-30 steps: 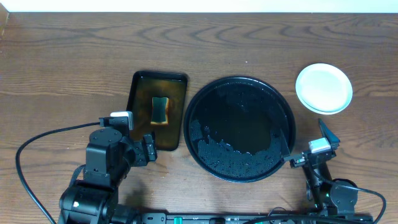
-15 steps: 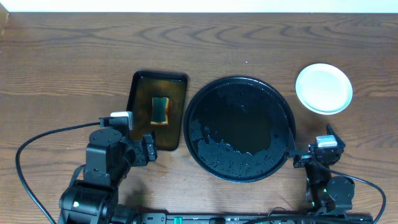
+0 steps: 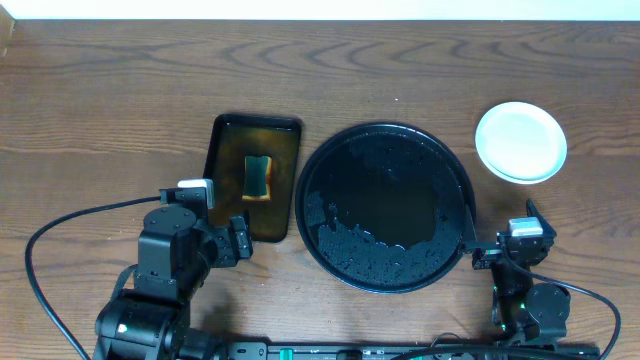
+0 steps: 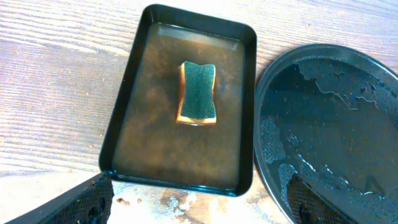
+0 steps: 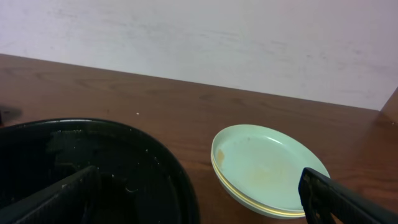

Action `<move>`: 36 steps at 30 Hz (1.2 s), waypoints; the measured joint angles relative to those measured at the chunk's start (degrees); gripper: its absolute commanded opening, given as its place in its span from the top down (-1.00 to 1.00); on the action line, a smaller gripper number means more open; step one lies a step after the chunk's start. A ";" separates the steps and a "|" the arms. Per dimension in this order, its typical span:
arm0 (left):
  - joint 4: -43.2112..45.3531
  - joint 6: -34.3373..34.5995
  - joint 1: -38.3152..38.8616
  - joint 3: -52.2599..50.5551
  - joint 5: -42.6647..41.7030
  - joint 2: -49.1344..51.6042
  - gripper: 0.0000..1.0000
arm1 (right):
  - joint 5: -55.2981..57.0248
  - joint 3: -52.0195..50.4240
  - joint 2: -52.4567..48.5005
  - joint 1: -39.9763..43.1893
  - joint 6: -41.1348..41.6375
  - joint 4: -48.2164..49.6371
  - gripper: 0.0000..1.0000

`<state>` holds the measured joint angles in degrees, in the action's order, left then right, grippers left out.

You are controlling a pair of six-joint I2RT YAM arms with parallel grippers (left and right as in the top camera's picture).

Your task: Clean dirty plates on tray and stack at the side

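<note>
- The right gripper (image 5: 199, 183) hangs low with its jaws spread wide and nothing between them; the left gripper (image 4: 199, 190) is equally wide and empty.
- The stack of small round pale mint and yellow plates (image 5: 268, 168) sits on the bare brown wood-grain tabletop (image 3: 120, 90), ahead of the right gripper and slightly to its right.
- The large round glossy black tray (image 3: 385, 207), just to that gripper's left, carries only water.
- The right arm is much nearer the stack. Being round, the plates have no long axis to align with.
- The left wrist view looks down on a small dark rectangular tray (image 4: 124, 112) holding a green-and-yellow sponge (image 4: 198, 93), directly ahead of the left gripper.
- Overhead, the top plate looks spotless; the right wrist view shows a faint brownish smear on it, so one more wipe may be needed.
</note>
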<state>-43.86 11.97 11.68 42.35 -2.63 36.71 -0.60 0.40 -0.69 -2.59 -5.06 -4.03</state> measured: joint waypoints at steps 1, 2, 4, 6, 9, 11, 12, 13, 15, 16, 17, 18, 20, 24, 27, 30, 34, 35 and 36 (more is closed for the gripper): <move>0.00 -0.02 0.00 0.00 0.00 0.00 -0.79 | 0.00 0.00 0.00 0.00 0.00 0.00 -0.99; 0.00 -0.02 0.00 0.00 0.00 0.00 -0.79 | 0.02 0.00 0.00 0.00 0.00 0.00 -0.98; 0.00 -0.02 0.00 -0.02 0.00 0.00 -0.79 | 0.00 0.00 0.00 0.00 0.00 0.00 -0.99; 0.00 -0.02 0.00 0.00 0.00 0.00 -0.79 | 0.00 0.00 0.00 -0.02 0.00 0.00 -0.99; 0.02 0.00 0.00 0.00 0.00 0.00 -0.79 | 0.00 -0.02 0.00 0.00 0.00 0.00 -0.98; 0.00 0.00 0.00 0.00 0.00 0.00 -0.79 | 0.00 -0.02 0.00 0.00 0.00 0.00 -0.98; 0.00 0.00 0.00 0.00 0.00 0.00 -0.79 | 0.02 0.00 0.00 0.00 0.00 0.00 -0.99; 0.00 0.00 0.00 0.00 0.00 0.00 -0.79 | 0.02 0.00 0.00 0.00 0.00 0.00 -0.98; 0.00 -0.02 0.00 0.00 0.00 0.00 -0.79 | 0.02 -0.02 0.00 0.00 0.00 0.00 -0.98; 0.00 0.00 0.00 0.00 0.00 0.00 -0.79 | 0.00 0.00 0.00 0.00 0.00 0.00 -0.99; 0.00 -0.02 0.00 0.00 0.00 0.00 -0.79 | 0.02 0.00 0.00 0.00 -0.02 0.00 -0.99; 0.00 -0.02 0.00 0.00 0.00 0.00 -0.79 | 0.02 0.00 0.00 0.00 -0.02 0.00 -0.98; 0.00 -0.02 0.00 -0.02 0.00 0.00 -0.79 | 0.02 0.00 0.00 0.00 -0.02 0.00 -0.99; 0.00 -0.02 0.00 0.00 0.00 0.00 -0.79 | 0.02 0.00 0.00 0.00 0.00 0.00 -0.98; -0.79 -0.20 0.00 0.00 0.04 0.00 -0.79 | 0.02 0.00 0.00 0.00 0.00 0.00 -0.99; -0.85 -0.46 -0.24 -0.39 0.52 -0.70 -0.79 | 0.02 0.00 0.00 0.00 -0.02 0.00 -0.98; 1.31 -1.11 -2.71 -4.42 1.18 -5.42 -0.79 | 0.13 -0.02 0.00 0.00 -0.02 0.02 -0.99; 2.64 -1.27 -3.41 -5.84 1.31 -6.97 -0.79 | 0.17 0.00 0.00 0.00 -0.02 0.00 -0.98; 4.55 -1.33 -4.44 -8.07 1.33 -9.16 -0.79 | 0.17 0.00 0.00 0.00 -0.04 0.00 -0.98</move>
<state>-39.31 10.63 7.25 34.28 -1.30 27.55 -0.43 0.40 -0.69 -2.59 -5.10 -4.03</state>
